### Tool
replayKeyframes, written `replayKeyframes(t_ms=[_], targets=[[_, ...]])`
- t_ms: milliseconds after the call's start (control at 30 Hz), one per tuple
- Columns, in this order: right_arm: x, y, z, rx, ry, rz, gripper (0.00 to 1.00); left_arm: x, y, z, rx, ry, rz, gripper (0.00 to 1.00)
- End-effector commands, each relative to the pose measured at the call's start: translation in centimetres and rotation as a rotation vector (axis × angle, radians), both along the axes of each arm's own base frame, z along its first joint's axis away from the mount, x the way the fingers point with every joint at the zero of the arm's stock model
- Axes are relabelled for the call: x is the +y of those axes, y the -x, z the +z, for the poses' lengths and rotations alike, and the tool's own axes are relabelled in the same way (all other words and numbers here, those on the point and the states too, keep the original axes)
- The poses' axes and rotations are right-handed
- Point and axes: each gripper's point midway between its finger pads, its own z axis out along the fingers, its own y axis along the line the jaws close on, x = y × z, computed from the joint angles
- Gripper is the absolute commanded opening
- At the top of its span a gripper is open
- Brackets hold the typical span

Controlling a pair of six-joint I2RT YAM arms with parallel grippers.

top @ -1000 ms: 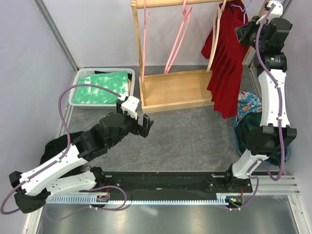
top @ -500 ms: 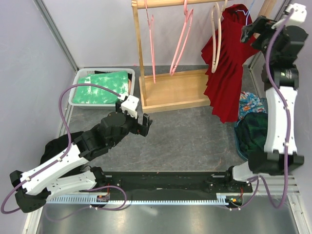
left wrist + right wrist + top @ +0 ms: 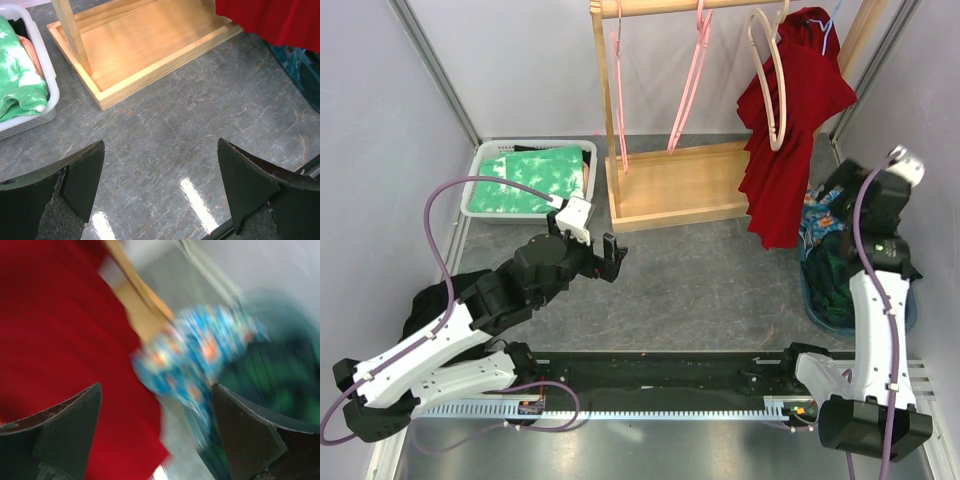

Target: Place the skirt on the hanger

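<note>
skirt hangs on rack; right hand, spread wide, low beside it.

grey marbled table with wooden rack base, white basket, blue tub

blurred red skirt beside patterned blue cloth
</note>
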Motion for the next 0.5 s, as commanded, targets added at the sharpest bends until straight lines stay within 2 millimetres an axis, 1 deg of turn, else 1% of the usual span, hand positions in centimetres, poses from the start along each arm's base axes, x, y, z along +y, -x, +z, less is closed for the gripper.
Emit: replayKeyframes(t_ms=[0, 33, 100, 133, 200, 233, 300, 333, 367, 433, 467], targets=[[-1.4, 2.7, -6.5, 0.125, -0.057, -0.147, 0.95, -0.5, 0.6, -0.6, 0.042, 0.05, -0.012, 0.99], [-1.6, 3.0, -8.4, 0.153, -0.065, -0.164, 0.95, -0.6, 0.8, -1.1, 0.055, 0.042, -0.021, 1.0], [-1.7, 3.1, -10.2, 0.171, -0.072, -0.179, 0.95, -0.6, 1.0, -1.4, 0.069, 0.048, -0.024, 0.99], [-1.7, 3.4, -12.4, 0.212, -0.08, -0.19, 0.95, -0.6, 1.1, -1.8, 0.077, 0.045, -0.026, 0.99], [-2.0, 3.9, -14.2, 0.247, -0.097, -0.232, 0.95, -0.6, 1.3, -2.2, 0.089, 0.045, -0.03, 0.99], [-2.2, 4.5, -15.9, 0.292, -0.097, -0.255, 0.95, -0.6, 1.4, -2.3, 0.094, 0.042, -0.036, 0.99], [-3.5, 5.6, -17.1, 0.314, -0.083, -0.353, 0.95, -0.6, 1.5, -2.5, 0.098, 0.037, -0.037, 0.99], [-3.9, 6.5, -18.1, 0.347, -0.075, -0.388, 0.96, -0.6, 1.5, -2.6, 0.099, 0.035, -0.04, 0.99], [-4.8, 7.2, -18.2, 0.356, -0.047, -0.446, 0.96, -0.6, 1.5, -2.6, 0.099, 0.032, -0.041, 0.99], [-5.6, 8.1, -18.8, 0.377, -0.033, -0.5, 0.96, -0.6, 1.5, -2.7, 0.1, 0.026, -0.043, 0.99], [-6.0, 8.5, -18.7, 0.382, -0.019, -0.527, 0.95, -0.7, 1.5, -2.8, 0.101, 0.024, -0.045, 0.99]])
